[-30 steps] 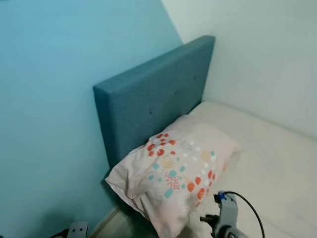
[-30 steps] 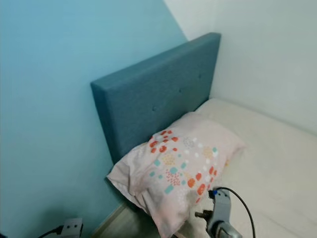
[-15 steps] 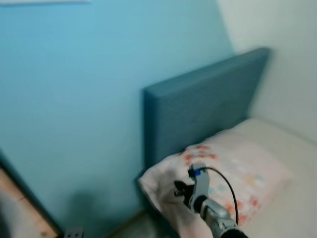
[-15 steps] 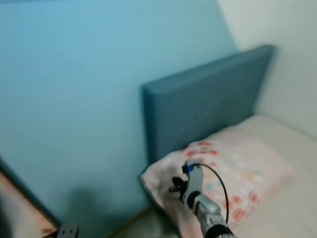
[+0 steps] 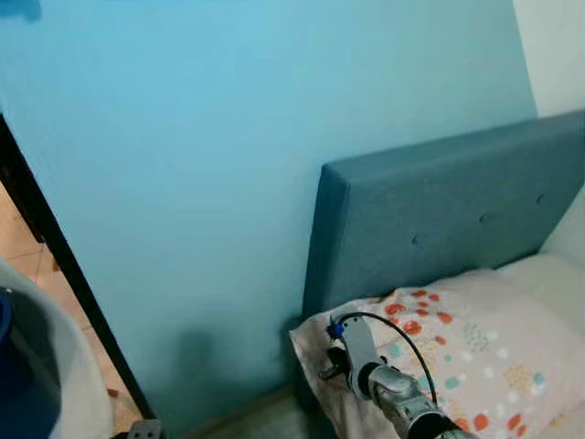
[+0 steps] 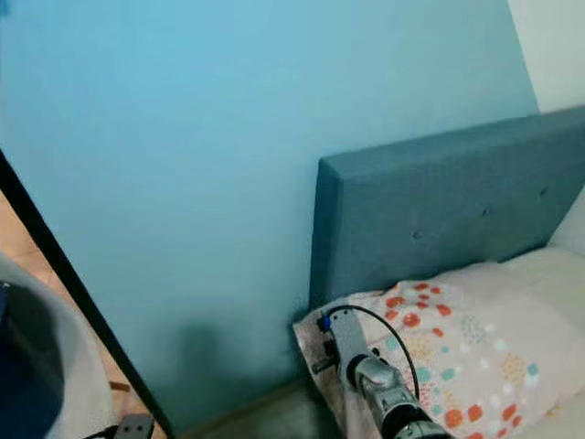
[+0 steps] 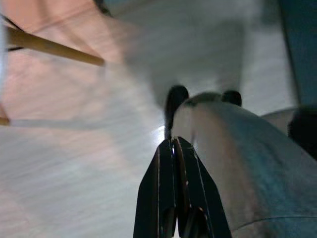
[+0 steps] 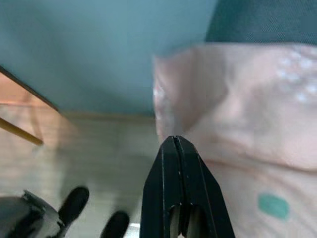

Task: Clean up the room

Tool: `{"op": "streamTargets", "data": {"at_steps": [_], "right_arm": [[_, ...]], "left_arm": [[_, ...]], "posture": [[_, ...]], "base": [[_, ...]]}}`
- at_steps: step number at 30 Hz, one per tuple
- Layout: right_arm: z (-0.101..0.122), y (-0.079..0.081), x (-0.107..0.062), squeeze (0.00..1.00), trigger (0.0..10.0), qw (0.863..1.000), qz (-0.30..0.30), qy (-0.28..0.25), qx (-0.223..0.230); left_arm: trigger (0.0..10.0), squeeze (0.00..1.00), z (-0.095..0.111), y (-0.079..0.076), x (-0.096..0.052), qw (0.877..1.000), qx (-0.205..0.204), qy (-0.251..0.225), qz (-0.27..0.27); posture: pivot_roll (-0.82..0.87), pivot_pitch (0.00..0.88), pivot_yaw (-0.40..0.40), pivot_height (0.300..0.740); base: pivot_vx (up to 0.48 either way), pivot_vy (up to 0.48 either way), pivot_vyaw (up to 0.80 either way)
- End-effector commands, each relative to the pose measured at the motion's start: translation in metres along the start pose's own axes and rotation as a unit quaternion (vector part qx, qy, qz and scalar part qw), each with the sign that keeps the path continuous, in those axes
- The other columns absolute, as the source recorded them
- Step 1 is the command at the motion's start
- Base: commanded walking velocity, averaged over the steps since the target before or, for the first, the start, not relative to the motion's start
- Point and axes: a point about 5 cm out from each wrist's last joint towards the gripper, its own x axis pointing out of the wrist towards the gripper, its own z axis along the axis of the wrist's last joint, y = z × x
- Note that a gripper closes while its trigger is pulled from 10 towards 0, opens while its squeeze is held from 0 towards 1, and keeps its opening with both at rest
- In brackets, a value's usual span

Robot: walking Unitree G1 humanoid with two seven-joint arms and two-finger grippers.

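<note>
Right gripper (image 8: 176, 144) clenched, empty, raised before pillow (image 5: 475, 352) at 5 o'clock; left gripper (image 7: 173, 146) clenched over floor (image 7: 74, 148).

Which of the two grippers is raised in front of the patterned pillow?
The right gripper, fingers shut, near the pink dotted pillow; the left gripper hangs over floor.

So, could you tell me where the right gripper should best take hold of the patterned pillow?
Probably at the pillow's loose near corner, which overhangs the bed edge beside the headboard. The right gripper, shut now, hangs just in front of it; open it and come in from the floor side across that thin edge.
</note>
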Motion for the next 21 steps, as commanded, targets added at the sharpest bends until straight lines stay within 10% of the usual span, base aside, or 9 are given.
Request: {"op": "streamTargets", "data": {"at_steps": [1,21], "right_arm": [[-0.006,-0.003,-0.001,0.00,10.0,1.000,-0.009,0.024,0.000],[0.001,0.027,0.002,0.00,10.0,0.983,0.174,0.053,-0.029]], "left_arm": [[10.0,0.00,0.001,0.000,0.000,1.000,0.001,0.001,0.003],[10.0,0.00,0.023,-0.002,0.002,0.999,-0.008,-0.053,0.001]], "posture": [[0.00,0.000,-0.053,0.740],[0.00,0.000,-0.064,0.715]], "base": [[0.000,0.000,0.00],[0.000,0.000,0.00]]}}
